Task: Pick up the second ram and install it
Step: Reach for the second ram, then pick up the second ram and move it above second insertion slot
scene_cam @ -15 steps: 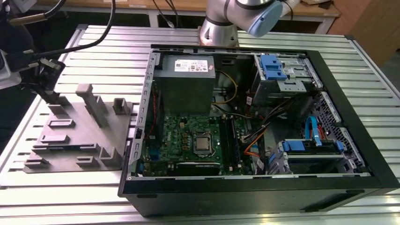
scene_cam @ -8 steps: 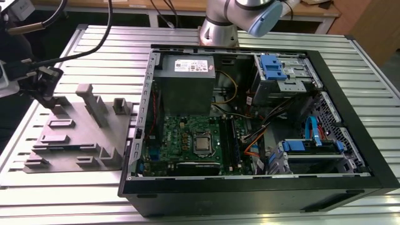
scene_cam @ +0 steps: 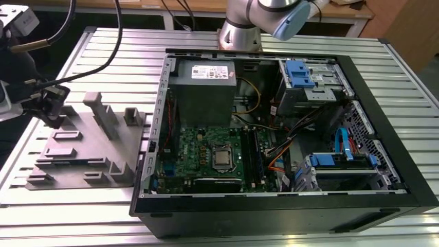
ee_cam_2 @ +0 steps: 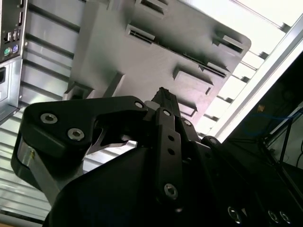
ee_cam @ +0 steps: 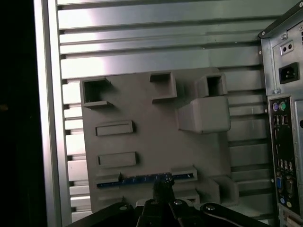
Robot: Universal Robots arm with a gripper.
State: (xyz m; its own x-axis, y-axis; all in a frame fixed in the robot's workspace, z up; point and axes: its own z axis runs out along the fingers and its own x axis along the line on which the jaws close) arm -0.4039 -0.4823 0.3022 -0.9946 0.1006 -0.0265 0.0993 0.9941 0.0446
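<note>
The second ram (ee_cam: pixel 130 180) shows in the first wrist view as a thin blue strip. It stands on edge in a long slot of the grey fixture plate (ee_cam: pixel 142 142). My gripper (ee_cam: pixel 163 181) is right over the middle of that strip, its fingers drawn together well above the top edge. In the second wrist view the gripper (ee_cam_2: pixel 163 93) narrows to a single tip above the fixture plate (ee_cam_2: pixel 156 52). In the exterior view the gripper (scene_cam: pixel 53 122) hangs at the far corner of the fixture plate (scene_cam: pixel 82 154), on the exterior view's left.
An open computer case (scene_cam: pixel 384 170) lies on the slatted metal table (scene_cam: pixel 69 216), at the exterior view's right. Inside are a green motherboard (scene_cam: pixel 199 149), long black slots (scene_cam: pixel 251 154), a grey power supply (scene_cam: pixel 203 92) and blue drive brackets (scene_cam: pixel 299 74). Cables (scene_cam: pixel 103 46) hang behind the gripper.
</note>
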